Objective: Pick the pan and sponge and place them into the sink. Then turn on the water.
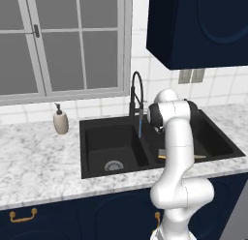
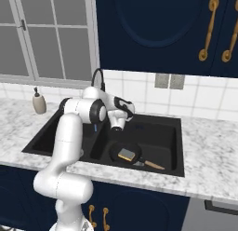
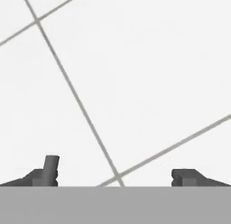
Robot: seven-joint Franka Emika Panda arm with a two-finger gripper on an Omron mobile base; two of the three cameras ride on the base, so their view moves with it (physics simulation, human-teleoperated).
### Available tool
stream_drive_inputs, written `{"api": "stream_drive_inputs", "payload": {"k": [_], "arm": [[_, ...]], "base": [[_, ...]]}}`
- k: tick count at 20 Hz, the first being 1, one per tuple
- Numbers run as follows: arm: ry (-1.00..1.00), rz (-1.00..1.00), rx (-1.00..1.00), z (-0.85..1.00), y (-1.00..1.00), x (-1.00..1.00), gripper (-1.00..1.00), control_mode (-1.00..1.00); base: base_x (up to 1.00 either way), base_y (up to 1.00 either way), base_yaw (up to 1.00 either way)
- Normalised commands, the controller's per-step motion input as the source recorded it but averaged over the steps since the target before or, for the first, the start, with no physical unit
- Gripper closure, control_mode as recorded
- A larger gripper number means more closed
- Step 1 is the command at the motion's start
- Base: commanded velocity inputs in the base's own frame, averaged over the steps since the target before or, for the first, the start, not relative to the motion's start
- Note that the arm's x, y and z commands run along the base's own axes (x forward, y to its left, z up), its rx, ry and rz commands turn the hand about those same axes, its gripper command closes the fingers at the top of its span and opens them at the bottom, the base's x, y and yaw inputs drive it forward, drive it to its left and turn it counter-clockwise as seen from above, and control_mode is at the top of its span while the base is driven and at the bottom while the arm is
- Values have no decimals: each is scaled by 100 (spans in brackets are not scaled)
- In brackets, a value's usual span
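Water (image 1: 140,127) is falling into the black sink (image 2: 173,166) at frame centre, where sponge (image 2: 126,154) is lying in pan (image 2: 116,153), while gripper (image 3: 115,175) is standing open, gripping nothing.

Pretty clearly a home kitchen. You've got a black double-basin sink (image 1: 121,152) sunk into a grey-white marble counter (image 1: 38,161), a tall coil-neck faucet (image 1: 136,96) behind it, navy cabinets (image 2: 158,30) with brass handles (image 2: 208,27) above and below, white tile on the wall (image 2: 209,97), a soap dispenser (image 1: 60,120) by a big window (image 1: 63,40), and a frying pan (image 2: 123,153) sitting in the basin.
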Motion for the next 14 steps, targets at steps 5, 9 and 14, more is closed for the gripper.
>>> {"api": "stream_drive_inputs", "payload": {"k": [5,9,14], "arm": [[0,-7,17,-16,-67,0,-100,-100],[0,-5,14,-16,-55,0,-100,-100],[0,-3,10,-19,-40,0,-100,-100]], "base": [[0,0,0],[0,0,0],[0,0,0]]}}
